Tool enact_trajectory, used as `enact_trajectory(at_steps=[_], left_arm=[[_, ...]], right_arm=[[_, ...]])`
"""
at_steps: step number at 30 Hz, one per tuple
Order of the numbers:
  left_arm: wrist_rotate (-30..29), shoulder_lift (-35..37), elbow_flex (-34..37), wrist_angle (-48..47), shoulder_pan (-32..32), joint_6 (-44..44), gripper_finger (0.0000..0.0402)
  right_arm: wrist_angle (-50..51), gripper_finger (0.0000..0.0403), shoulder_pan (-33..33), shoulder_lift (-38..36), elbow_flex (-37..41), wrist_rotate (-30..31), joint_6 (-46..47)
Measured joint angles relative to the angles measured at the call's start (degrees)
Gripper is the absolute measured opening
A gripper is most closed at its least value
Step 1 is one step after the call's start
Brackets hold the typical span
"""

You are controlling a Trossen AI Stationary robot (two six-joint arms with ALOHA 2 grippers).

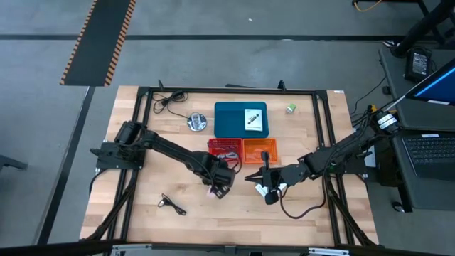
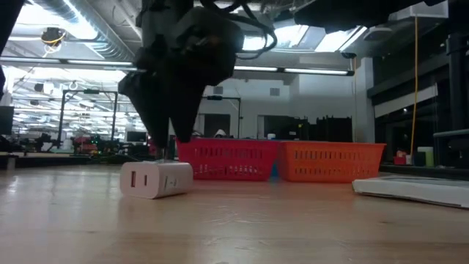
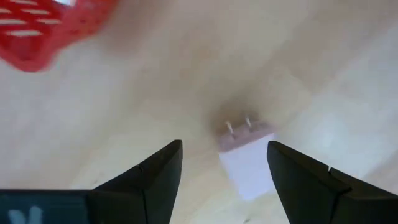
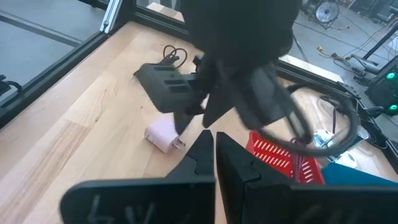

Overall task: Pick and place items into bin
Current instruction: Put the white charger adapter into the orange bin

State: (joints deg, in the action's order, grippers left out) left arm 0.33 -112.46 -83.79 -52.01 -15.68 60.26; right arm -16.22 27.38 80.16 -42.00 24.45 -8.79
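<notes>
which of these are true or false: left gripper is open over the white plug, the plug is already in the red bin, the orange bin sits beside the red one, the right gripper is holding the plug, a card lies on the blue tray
1. The left gripper is open over the white plug. True.
2. The plug is already in the red bin. False: it lies on the bare wooden table, outside the bin.
3. The orange bin sits beside the red bin. True.
4. The right gripper is holding the plug. False: its fingers are shut on nothing, apart from the plug.
5. A white card lies on the blue tray. True.
</notes>
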Motion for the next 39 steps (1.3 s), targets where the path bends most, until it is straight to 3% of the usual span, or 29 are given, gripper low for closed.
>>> enact_trajectory(at_steps=[12,21,39], left_arm=[[-6.83,-0.72,-0.06,1.98,-6.16,15.02,0.0230],[-11.93,-0.72,-0.06,2.52,-8.28,19.46,0.0230],[-9.50,-2.62,-0.02,4.06,-8.28,19.57,0.0230]], right_arm=[[0.44,0.0000,0.02,0.00,0.00,-0.02,-0.03],[0.44,0.0000,0.01,0.00,0.00,-0.02,0.84],[0.34,0.0000,0.02,0.00,0.00,-0.02,0.99]])
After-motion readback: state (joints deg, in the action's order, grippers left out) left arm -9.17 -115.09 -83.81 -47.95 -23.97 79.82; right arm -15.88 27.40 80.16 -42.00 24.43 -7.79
